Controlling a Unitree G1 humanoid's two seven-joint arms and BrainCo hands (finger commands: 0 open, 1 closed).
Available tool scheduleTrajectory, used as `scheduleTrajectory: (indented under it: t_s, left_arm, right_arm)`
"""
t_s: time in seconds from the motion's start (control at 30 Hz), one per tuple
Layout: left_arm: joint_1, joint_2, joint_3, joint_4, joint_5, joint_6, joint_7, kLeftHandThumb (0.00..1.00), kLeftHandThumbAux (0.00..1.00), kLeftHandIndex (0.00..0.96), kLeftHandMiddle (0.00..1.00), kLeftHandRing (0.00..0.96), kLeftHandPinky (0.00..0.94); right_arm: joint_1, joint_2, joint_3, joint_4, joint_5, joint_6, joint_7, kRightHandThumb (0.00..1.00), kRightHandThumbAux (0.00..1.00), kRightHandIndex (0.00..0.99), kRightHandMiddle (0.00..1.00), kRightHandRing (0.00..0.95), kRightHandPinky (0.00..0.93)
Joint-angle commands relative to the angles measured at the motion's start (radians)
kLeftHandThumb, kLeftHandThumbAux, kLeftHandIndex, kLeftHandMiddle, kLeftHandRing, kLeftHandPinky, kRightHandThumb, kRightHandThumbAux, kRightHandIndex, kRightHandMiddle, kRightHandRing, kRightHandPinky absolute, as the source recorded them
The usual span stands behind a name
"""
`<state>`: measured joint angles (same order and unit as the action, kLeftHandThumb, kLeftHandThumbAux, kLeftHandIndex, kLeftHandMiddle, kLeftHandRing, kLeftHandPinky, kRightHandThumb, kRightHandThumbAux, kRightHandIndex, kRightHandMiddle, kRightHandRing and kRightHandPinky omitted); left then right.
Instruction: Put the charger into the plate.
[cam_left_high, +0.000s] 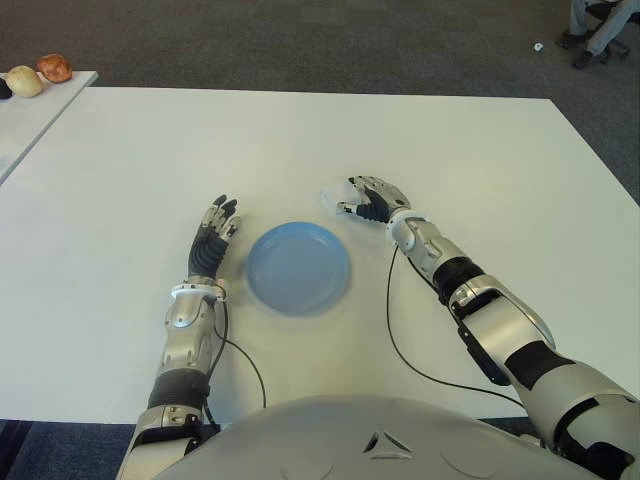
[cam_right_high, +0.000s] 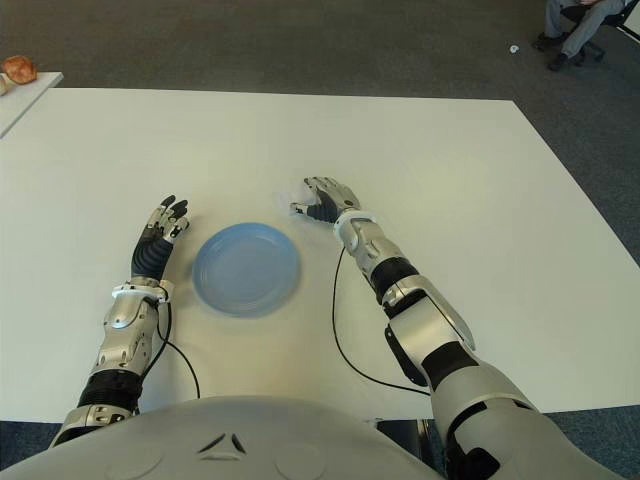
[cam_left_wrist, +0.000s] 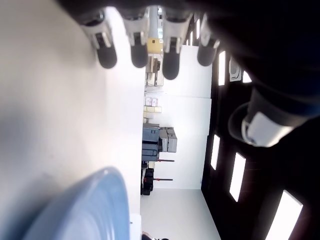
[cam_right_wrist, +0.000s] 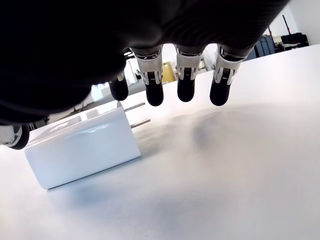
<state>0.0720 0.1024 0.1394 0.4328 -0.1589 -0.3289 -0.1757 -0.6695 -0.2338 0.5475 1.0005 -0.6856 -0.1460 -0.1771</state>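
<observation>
The white charger (cam_right_wrist: 82, 145) lies on its side on the table, its two prongs pointing away from the plate side, just right of and behind the blue plate (cam_left_high: 298, 267). My right hand (cam_left_high: 365, 200) hovers over the charger with its fingers (cam_right_wrist: 185, 85) stretched out above it, not closed on it. In the eye views the charger (cam_left_high: 333, 196) peeks out at the left of that hand. The plate holds nothing. My left hand (cam_left_high: 215, 235) shows open, palm facing right, left of the plate.
The white table (cam_left_high: 450, 140) spreads wide on all sides. A black cable (cam_left_high: 400, 335) trails from my right forearm across the table. A side table at the far left carries two round items (cam_left_high: 38, 74). A seated person's legs (cam_left_high: 598, 25) show at the far right.
</observation>
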Motion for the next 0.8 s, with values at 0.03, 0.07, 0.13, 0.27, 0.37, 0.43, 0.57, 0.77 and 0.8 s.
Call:
scheduleTrajectory:
  t_s: [0.03, 0.07, 0.13, 0.27, 0.37, 0.43, 0.57, 0.77, 0.8]
  left_arm:
    - [0.058, -0.006, -0.010, 0.057, 0.005, 0.085, -0.012, 0.000, 0.536, 0.009, 0.132, 0.081, 0.000]
    - [0.059, -0.006, -0.010, 0.057, 0.003, 0.084, -0.014, 0.000, 0.535, 0.009, 0.132, 0.081, 0.000]
    - [0.059, -0.006, -0.009, 0.057, 0.001, 0.082, -0.016, 0.000, 0.535, 0.009, 0.130, 0.080, 0.000]
    - [0.058, -0.008, -0.005, 0.058, -0.002, 0.083, -0.017, 0.000, 0.534, 0.010, 0.130, 0.081, 0.000]
    - [0.060, -0.010, -0.004, 0.056, -0.004, 0.085, -0.016, 0.000, 0.534, 0.010, 0.130, 0.082, 0.000]
    - [0.062, -0.010, -0.004, 0.053, -0.004, 0.086, -0.016, 0.000, 0.533, 0.010, 0.130, 0.082, 0.000]
    - [0.063, -0.008, -0.007, 0.052, -0.003, 0.083, -0.016, 0.000, 0.532, 0.010, 0.130, 0.082, 0.000]
    - [0.067, -0.009, -0.009, 0.049, -0.003, 0.078, -0.020, 0.000, 0.532, 0.004, 0.132, 0.084, 0.000]
    - [0.068, -0.009, -0.009, 0.048, -0.003, 0.078, -0.020, 0.000, 0.531, 0.003, 0.132, 0.084, 0.000]
  right_arm:
    - [0.025, 0.010, 0.012, 0.002, -0.010, 0.015, 0.008, 0.279, 0.215, 0.000, 0.000, 0.000, 0.000]
    - [0.024, 0.012, 0.012, 0.003, -0.010, 0.015, 0.007, 0.279, 0.216, 0.000, 0.000, 0.000, 0.000]
    - [0.023, 0.015, 0.013, 0.004, -0.010, 0.015, 0.006, 0.279, 0.216, 0.000, 0.000, 0.000, 0.000]
    - [0.020, 0.018, 0.018, 0.008, -0.014, 0.013, 0.001, 0.278, 0.217, 0.000, 0.000, 0.000, 0.000]
    - [0.019, 0.019, 0.023, 0.010, -0.017, 0.008, -0.004, 0.273, 0.218, 0.000, 0.000, 0.000, 0.000]
    - [0.018, 0.020, 0.027, 0.012, -0.019, 0.001, -0.011, 0.263, 0.218, 0.000, 0.000, 0.000, 0.000]
    - [0.009, 0.028, 0.038, 0.028, -0.024, -0.015, -0.028, 0.249, 0.218, 0.000, 0.000, 0.000, 0.000]
    - [-0.011, 0.035, 0.056, 0.060, -0.042, -0.055, -0.059, 0.232, 0.217, 0.000, 0.000, 0.000, 0.000]
    - [-0.013, 0.036, 0.058, 0.064, -0.043, -0.059, -0.062, 0.232, 0.216, 0.000, 0.000, 0.000, 0.000]
